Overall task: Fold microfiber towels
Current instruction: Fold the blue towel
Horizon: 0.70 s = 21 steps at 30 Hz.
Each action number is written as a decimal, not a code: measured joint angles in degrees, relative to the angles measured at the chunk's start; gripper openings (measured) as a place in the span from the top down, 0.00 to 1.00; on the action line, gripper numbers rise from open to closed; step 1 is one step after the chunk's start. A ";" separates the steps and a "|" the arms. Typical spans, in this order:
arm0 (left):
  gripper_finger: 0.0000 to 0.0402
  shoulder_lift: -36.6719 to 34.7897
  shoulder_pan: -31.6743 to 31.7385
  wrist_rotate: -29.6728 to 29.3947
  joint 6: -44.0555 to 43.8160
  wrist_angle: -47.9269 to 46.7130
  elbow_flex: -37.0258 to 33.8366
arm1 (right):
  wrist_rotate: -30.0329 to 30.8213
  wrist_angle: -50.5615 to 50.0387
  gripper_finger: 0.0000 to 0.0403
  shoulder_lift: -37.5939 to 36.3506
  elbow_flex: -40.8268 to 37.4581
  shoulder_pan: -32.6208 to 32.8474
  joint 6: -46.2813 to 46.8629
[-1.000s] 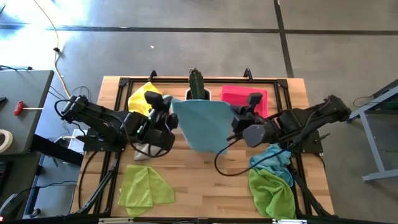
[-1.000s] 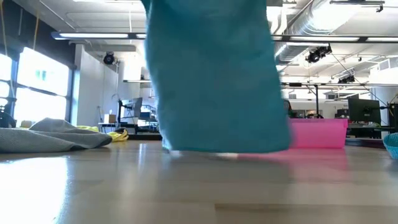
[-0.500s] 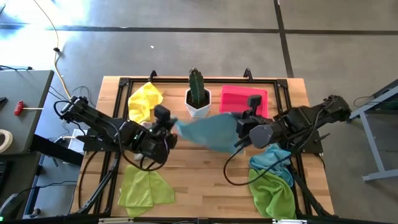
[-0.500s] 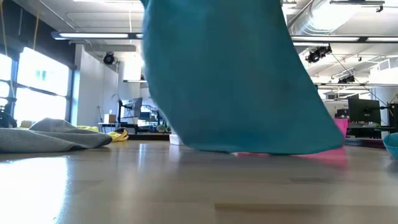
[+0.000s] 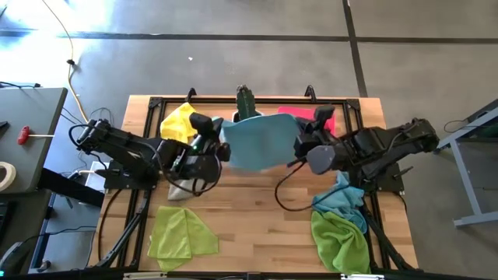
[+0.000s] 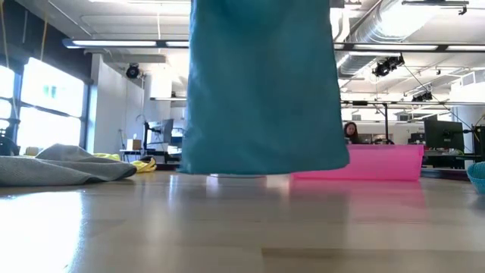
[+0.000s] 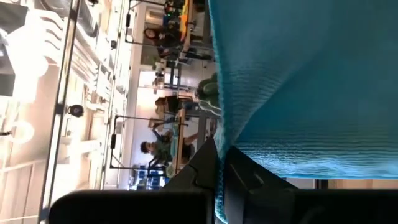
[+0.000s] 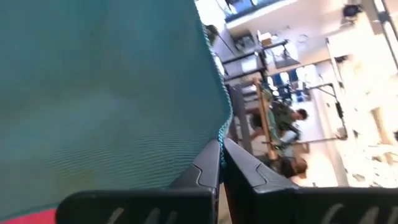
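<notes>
A wooden table (image 5: 249, 233) carries both dark arms, which hold a light blue towel (image 5: 261, 141) up between them above its far half. The towel hangs as a flat sheet from the fingers, its lower hem just above the tabletop in the low view (image 6: 261, 91). The left gripper (image 5: 220, 136) has its fingers clamped together on one upper corner of the cloth (image 7: 298, 81), and the right gripper (image 5: 299, 140) pinches the opposite corner (image 8: 106, 93) the same way, so the fabric spans the gap from one pair of fingers to the other. Behind the hanging sheet, beyond the fingers, stand a pink tray (image 6: 371, 163) and a potted cactus (image 5: 246, 99), both partly hidden. A yellow towel (image 5: 177, 123) lies just beyond the left gripper, and a grey towel (image 6: 61, 165) is heaped under that arm. Nearer the front edge, well apart from the fingers, a lime green towel (image 5: 180, 233) lies spread on the left side, and a green towel (image 5: 338, 241) with another blue one (image 5: 342, 198) is piled on the right.
</notes>
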 joint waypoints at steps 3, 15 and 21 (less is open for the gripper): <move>1.00 0.00 -2.47 -2.40 -2.77 -0.02 0.00 | -1.82 -1.62 1.00 0.02 0.00 3.08 4.21; 1.00 5.91 -14.70 45.00 -48.14 -8.01 0.00 | -34.80 -17.70 1.00 13.16 -0.11 13.19 43.01; 1.00 13.67 -17.15 62.51 -56.90 -7.09 0.02 | -47.67 -14.42 1.00 22.73 -0.11 17.12 48.10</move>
